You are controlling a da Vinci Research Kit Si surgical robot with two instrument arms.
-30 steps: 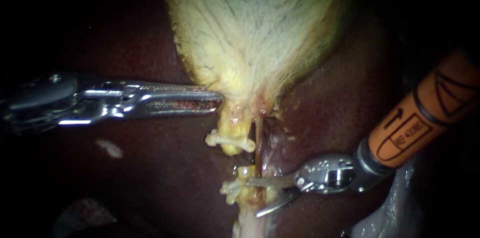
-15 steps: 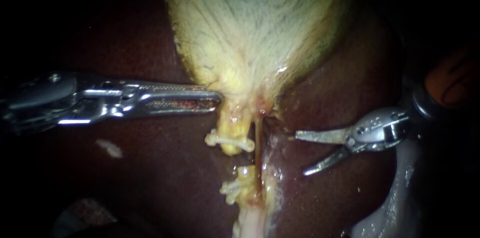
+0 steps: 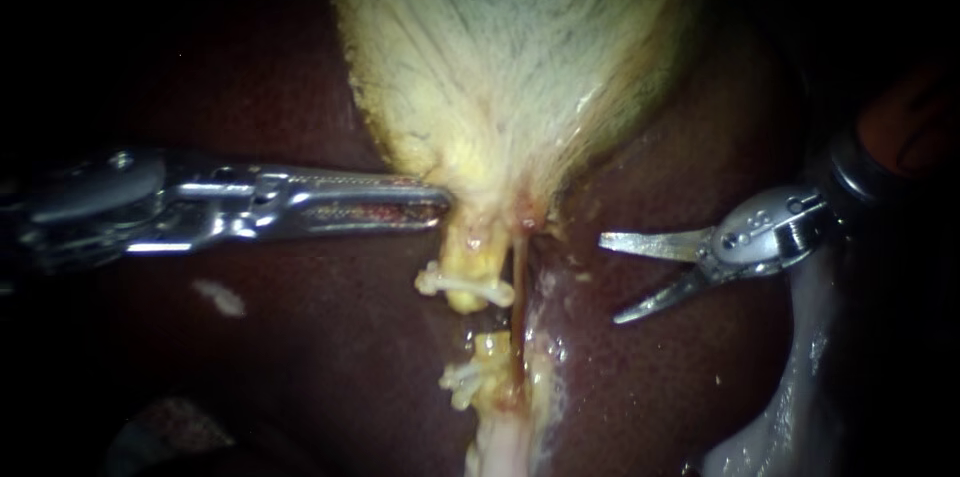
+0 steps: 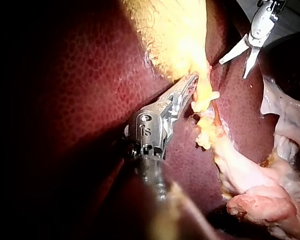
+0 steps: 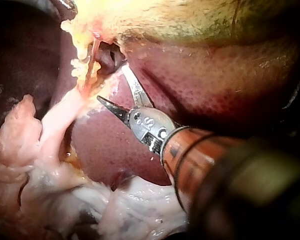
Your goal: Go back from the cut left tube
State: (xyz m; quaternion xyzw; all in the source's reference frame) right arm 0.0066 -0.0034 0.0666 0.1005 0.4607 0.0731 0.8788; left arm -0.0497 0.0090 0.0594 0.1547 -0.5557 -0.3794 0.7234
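surround: black at upper left and upper right of the endoscope frame | light: strongest at centre, fading outward | left wrist view: grey surface behind

Left instrument, left housing: short stamped mark on the bright metal behind the jaws, seen in the left wrist view; an instrument marking, not transcribed.
Right instrument, right housing: short stamped mark on the metal behind the blades, seen in the right wrist view; likewise not transcribed.
Orange sleeve: black ring lines and other printed black marks, with no legible lettering.
Endoscope view: any marks on either housing are too small to make out.
Brands, numerals, signs elsewhere: none legible.
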